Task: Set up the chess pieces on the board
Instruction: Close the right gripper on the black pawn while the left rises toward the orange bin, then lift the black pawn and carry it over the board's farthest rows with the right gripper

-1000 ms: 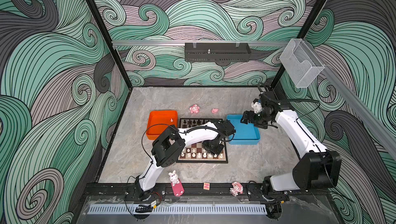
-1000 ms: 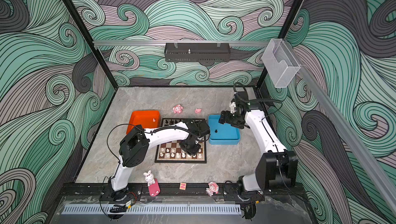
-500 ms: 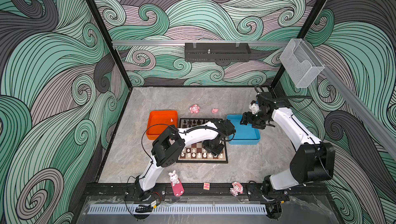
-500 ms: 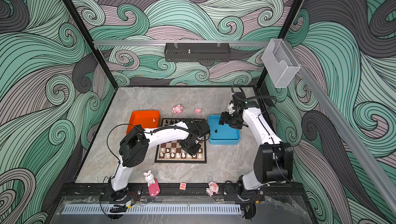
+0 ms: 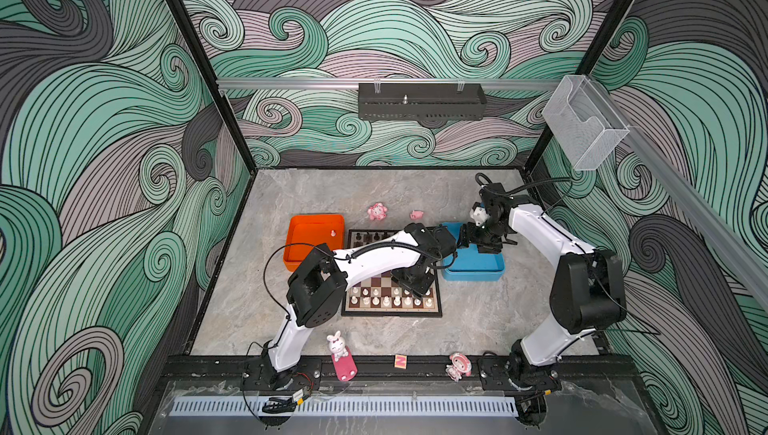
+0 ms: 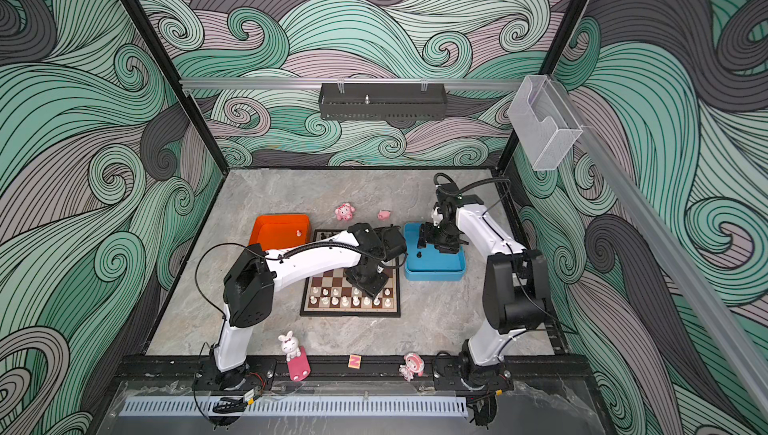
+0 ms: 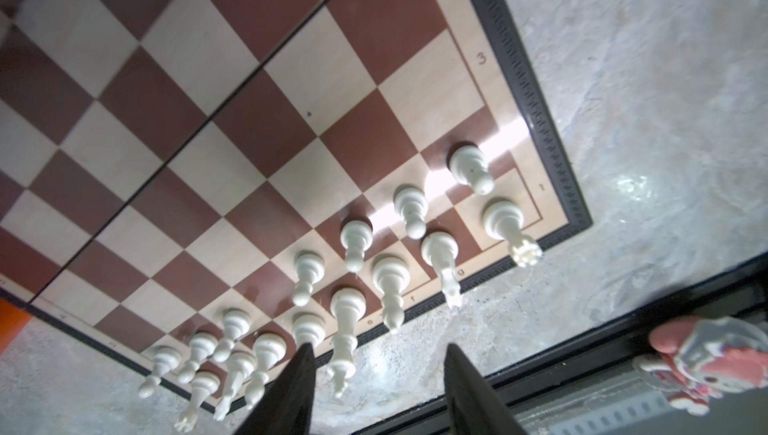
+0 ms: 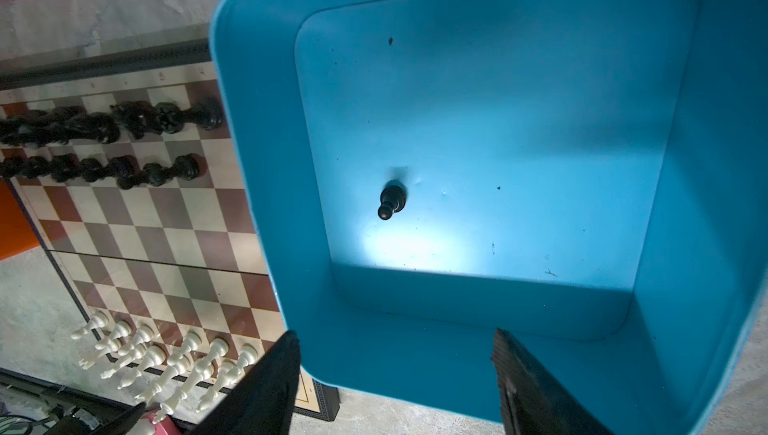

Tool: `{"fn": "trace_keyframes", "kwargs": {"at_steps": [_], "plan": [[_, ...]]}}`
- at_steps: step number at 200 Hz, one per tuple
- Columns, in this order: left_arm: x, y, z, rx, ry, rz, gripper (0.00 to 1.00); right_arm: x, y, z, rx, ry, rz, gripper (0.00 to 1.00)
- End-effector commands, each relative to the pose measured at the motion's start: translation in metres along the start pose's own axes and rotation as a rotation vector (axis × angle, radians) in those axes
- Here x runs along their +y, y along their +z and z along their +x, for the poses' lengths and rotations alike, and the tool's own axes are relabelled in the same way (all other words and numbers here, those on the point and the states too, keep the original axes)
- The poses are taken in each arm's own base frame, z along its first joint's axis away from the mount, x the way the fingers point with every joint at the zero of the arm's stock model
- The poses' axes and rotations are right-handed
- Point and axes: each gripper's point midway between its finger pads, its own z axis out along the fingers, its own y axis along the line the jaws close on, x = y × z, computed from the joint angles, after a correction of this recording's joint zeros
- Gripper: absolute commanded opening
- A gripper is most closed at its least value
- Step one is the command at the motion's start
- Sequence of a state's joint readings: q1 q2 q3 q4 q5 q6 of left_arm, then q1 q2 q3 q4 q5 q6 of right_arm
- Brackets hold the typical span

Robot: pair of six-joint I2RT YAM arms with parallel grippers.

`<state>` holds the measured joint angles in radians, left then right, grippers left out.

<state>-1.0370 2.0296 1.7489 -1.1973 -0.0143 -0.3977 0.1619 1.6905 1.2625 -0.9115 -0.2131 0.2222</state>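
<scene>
White pieces [image 7: 356, 237]: they are standing in two rows along the near edge of the board [image 7: 249, 79], and in the left wrist view we are seeing them just ahead of our fingertips.
Left gripper [image 7: 378, 347]: we are hovering it over the near right part of the board. Its jaws are standing partly apart, with nothing between them.
Black pawn [image 8: 391, 200]: it is sitting alone on the floor of the blue tray [image 8: 257, 162], which is lying just beside the board's right edge. It is ahead of our right fingertips and apart from them.
Right gripper [image 8: 395, 332]: we are holding it above the blue tray with the jaws spread wide, gripping nothing.
Black pieces [image 8: 137, 117]: they are lining the board's far edge in two rows.
Orange tray [image 5: 316, 225]: it is sitting at the board's far left corner, holding one white pawn [image 5: 333, 233].
</scene>
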Motion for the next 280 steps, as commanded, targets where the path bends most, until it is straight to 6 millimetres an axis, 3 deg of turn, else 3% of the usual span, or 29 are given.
{"fn": "trace_keyframes", "kwargs": {"at_steps": [1,32,67,124,161,195,280], "plan": [[0.011,-0.041,0.0,-0.072,-0.013,-0.025,0.56,-0.002,0.009,-0.01,-0.005,-0.009,0.055,0.72],[0.026,-0.058,-0.002,-0.113,-0.039,-0.055,0.65,0.002,0.023,-0.015,0.016,-0.011,0.063,0.68],[0.057,-0.062,-0.004,-0.122,-0.101,-0.066,0.79,0.007,0.034,-0.021,0.03,-0.028,0.09,0.61],[0.132,-0.067,0.001,-0.138,-0.266,-0.078,0.8,0.006,0.053,-0.021,0.068,-0.031,0.126,0.4],[0.169,-0.069,0.007,-0.142,-0.339,-0.087,0.81,0.003,0.062,-0.019,0.093,-0.024,0.144,0.33],[0.183,-0.065,0.012,-0.134,-0.371,-0.082,0.81,0.001,0.067,-0.016,0.111,-0.018,0.148,0.28],[0.189,-0.053,0.015,-0.114,-0.386,-0.064,0.81,0.005,0.067,-0.016,0.118,-0.031,0.156,0.11]]}}
